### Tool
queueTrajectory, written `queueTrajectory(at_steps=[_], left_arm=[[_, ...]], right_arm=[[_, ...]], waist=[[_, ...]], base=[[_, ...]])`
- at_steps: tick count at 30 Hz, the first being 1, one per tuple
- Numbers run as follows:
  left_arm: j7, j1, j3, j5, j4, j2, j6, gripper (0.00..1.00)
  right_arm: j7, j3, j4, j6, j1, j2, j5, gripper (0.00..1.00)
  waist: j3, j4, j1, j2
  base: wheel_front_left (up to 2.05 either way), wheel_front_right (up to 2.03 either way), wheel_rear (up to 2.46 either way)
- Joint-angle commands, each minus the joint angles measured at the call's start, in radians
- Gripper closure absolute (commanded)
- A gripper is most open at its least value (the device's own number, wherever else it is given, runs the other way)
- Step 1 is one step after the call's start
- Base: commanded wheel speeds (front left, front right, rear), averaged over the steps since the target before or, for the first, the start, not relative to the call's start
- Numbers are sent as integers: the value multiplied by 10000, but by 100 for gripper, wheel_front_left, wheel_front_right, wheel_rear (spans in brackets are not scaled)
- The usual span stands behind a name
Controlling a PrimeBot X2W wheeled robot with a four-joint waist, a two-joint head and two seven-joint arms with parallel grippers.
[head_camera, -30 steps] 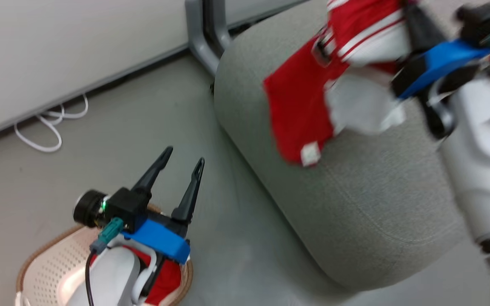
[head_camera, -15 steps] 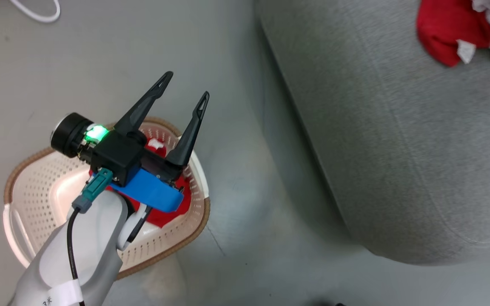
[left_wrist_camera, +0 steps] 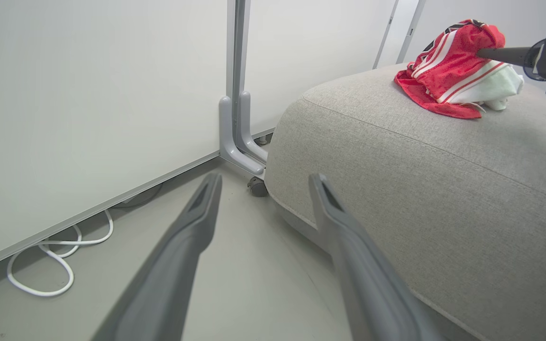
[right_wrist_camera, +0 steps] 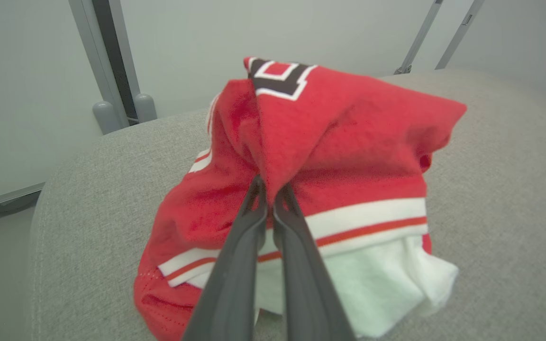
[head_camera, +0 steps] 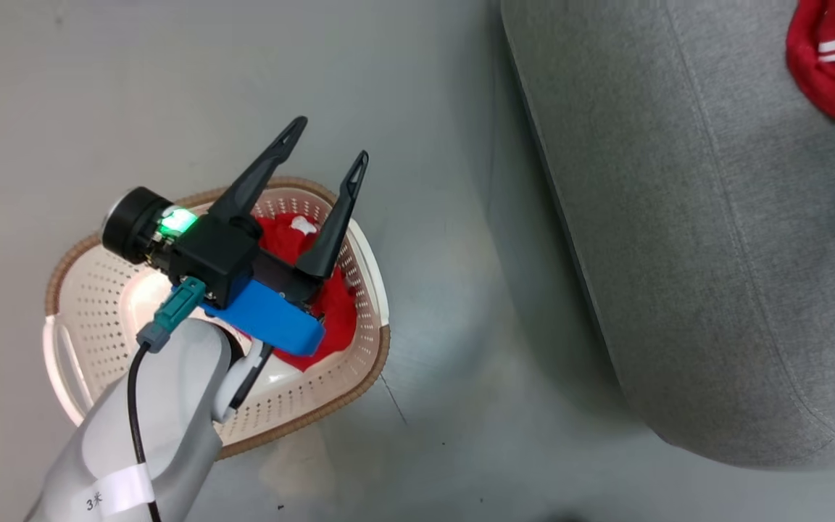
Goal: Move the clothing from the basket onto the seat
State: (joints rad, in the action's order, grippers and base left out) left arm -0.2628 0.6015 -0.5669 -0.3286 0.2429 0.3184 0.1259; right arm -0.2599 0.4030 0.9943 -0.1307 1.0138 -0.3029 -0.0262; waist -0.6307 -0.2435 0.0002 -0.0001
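Red sports garment with white stripes and a black-and-white number [right_wrist_camera: 339, 156] lay heaped on top of the large grey fabric sofa [right_wrist_camera: 491, 199]. One fold of it was pinched between the dark fingers of the right gripper [right_wrist_camera: 268, 185], which were drawn almost together. The right wrist view gave the number and the white lining, while the head view caught just a red edge with a small tag at its upper right corner. A second red garment [head_camera: 281, 233] sat crumpled in the cream-white perforated plastic basket with a brown woven-look rim [head_camera: 91, 290], which stood on the grey floor [head_camera: 171, 87] near the sofa but apart from it. Above the basket hung the left gripper [head_camera: 330, 141], its fingers spread wide and empty. Its black-and-blue wrist and pale forearm covered much of that garment from the head camera. The left wrist view added a white wall panel [left_wrist_camera: 88, 94], a grey metal post foot [left_wrist_camera: 237, 142] beside the sofa's corner, and a white cable [left_wrist_camera: 40, 272] looped on the floor along the wall.
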Motion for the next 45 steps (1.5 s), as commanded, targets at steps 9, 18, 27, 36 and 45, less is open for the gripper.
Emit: queueTrajectory(at_steps=[9, 18, 27, 36, 45], left_arm=[[-31, -1221, 351, -506, 449, -856, 68, 0], [-31, -3052, 1333, -647, 959, -1325, 68, 0], [-31, -4378, 2400, -383, 1198, -1606, 69, 0], [-29, -4762, 3516, -27, 1281, -1774, 69, 0], [-29, -4984, 4156, 154, 1268, -1901, 69, 0]], right_arm=[[-56, -449, -1759, -1, -2246, 127, 650, 0], [-54, -1826, -4298, -1, -5287, 1012, 548, 0], [423, -3137, -6742, -1, -7871, 1682, 326, 0], [954, -3570, -8178, -1, -9425, 2269, 50, 0], [1170, -3584, -8470, -1, -9751, 2456, 130, 0]], waist=[[2670, 528, -2, 1], [5032, 912, -2, 1], [6273, 1585, -2, 1], [6520, 2399, -2, 1], [6529, 2705, -2, 1]], base=[[0, 0, 0], [0, 0, 0], [0, 0, 0], [0, 0, 0], [0, 0, 0]])
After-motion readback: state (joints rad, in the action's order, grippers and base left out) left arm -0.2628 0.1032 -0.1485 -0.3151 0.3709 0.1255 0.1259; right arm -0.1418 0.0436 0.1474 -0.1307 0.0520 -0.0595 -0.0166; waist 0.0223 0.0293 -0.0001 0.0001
